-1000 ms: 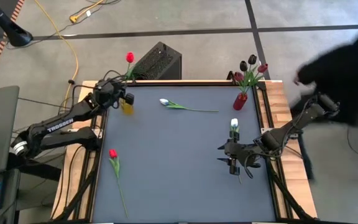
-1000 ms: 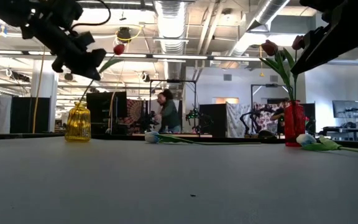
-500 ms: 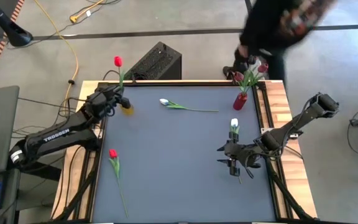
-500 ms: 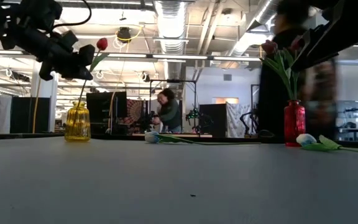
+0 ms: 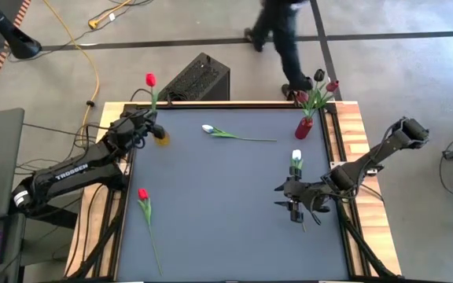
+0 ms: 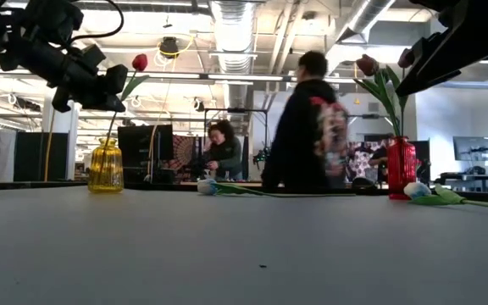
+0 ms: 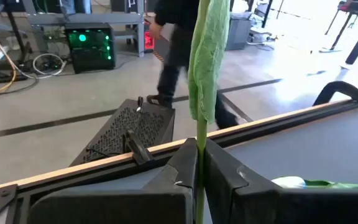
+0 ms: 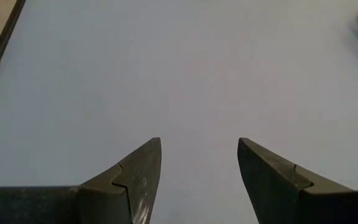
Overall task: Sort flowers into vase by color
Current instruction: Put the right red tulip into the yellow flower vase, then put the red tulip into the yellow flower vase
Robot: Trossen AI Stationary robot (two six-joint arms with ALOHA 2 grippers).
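My left gripper (image 5: 149, 126) is at the table's far left corner, above a yellow glass vase (image 6: 106, 165), shut on a red tulip (image 5: 150, 79). The tulip's head (image 6: 140, 62) stands above the fingers, and its stem runs down to the vase's mouth. My right gripper (image 5: 293, 206) hangs open near the table's right side, touching nothing. Just beyond it a white tulip (image 5: 296, 161) lies flat. Another white tulip (image 5: 208, 129) lies near the far edge, and a red tulip (image 5: 142, 194) lies by the left edge. A red vase (image 5: 303, 126) holds dark and maroon tulips. My left gripper (image 7: 199, 152) pinches the red tulip's thin green stem (image 7: 199, 134) between its two fingers, below a long leaf (image 7: 207, 56). The fingers come nearly level from the table's left and lie across the stem. The tulip stands almost upright, its head above the fingers and its lower end at the yellow vase's mouth (image 6: 108, 141).
A black box (image 5: 200, 77) sits on the floor behind the far edge. A person (image 5: 281, 35) walks past beyond the far edge and shows in the low view (image 6: 307, 127) too. Bare grey table (image 5: 219, 204) spreads between the arms. Wooden rails border both sides.
My left gripper has turned a little with the red tulip, still shut on it. The tulip has swung from a strong tilt to almost upright over the yellow vase. A person has walked from right to left behind the far edge.
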